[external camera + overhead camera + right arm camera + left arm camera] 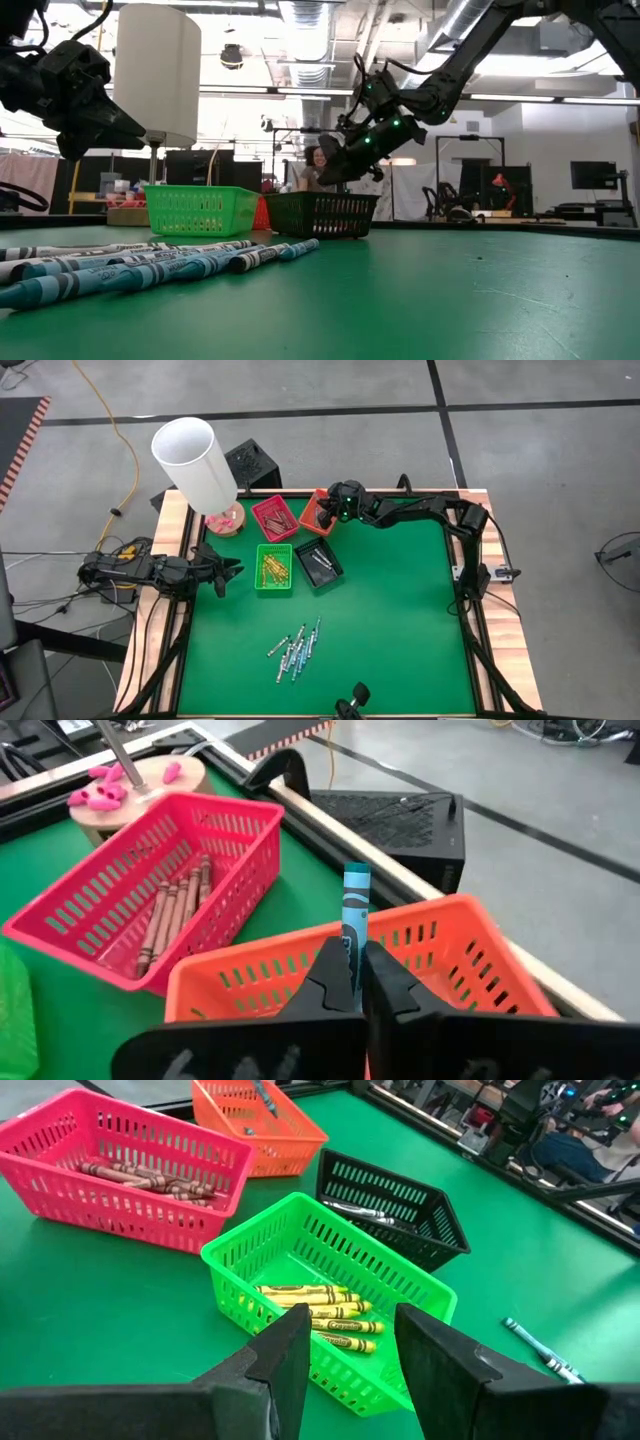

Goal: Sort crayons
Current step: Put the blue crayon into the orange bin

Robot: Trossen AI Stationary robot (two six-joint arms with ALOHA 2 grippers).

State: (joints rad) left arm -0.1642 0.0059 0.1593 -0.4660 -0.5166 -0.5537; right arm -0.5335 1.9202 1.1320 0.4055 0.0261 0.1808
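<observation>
The right gripper (352,982), clenched on a blue crayon (354,905) standing upright, long axis vertical, hangs directly above the orange tray (440,945), so drop is straight down; left gripper (350,1350) waits released nr the green tray (330,1255).

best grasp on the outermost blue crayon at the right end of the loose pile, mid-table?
Probably the middle of the thin blue paper-wrapped crayon, from straight above, jaws across its width. It lies flat on the green table mat, fanned slightly away from the rest of the loose crayon pile, leaving some room on its outer side. The left gripper, open and empty, sits nearer.
</observation>
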